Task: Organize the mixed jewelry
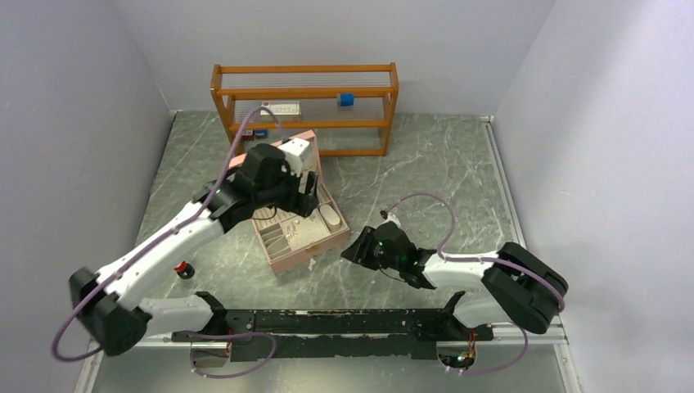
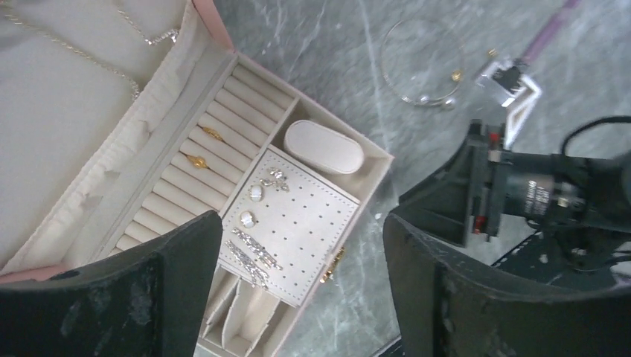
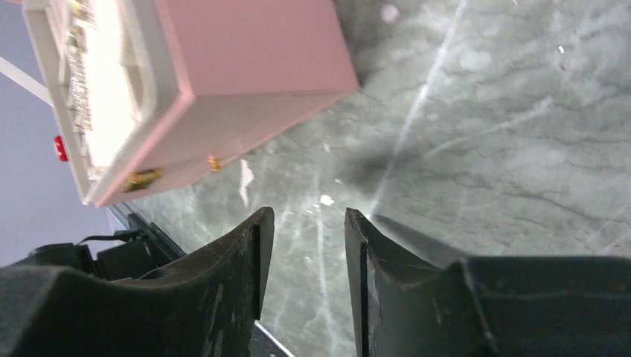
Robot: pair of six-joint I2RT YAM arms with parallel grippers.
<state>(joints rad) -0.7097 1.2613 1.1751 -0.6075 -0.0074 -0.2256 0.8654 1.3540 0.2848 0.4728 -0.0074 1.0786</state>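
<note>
An open pink jewelry box [image 1: 288, 255] stands at mid-table; its pink side also shows in the right wrist view [image 3: 245, 59]. In the left wrist view it holds two gold rings [image 2: 198, 160] in the ring rolls, pearl and crystal earrings [image 2: 248, 219] on a perforated panel, an oval cushion [image 2: 324, 146], and thin necklaces [image 2: 74, 50] in the lid. A thin bangle [image 2: 422, 63] and a small gold earring [image 2: 456, 75] lie on the table beyond the box. My left gripper [image 1: 307, 196] [image 2: 301, 230] hovers open and empty over the box. My right gripper [image 1: 360, 246] [image 3: 306, 219] is open, empty, low beside the box's right corner.
A wooden shelf [image 1: 303, 78] stands at the back with a blue cube [image 1: 346, 100] and a white box [image 1: 278, 109]. A small red object [image 1: 184, 268] lies on the table near the left arm. Grey walls close both sides.
</note>
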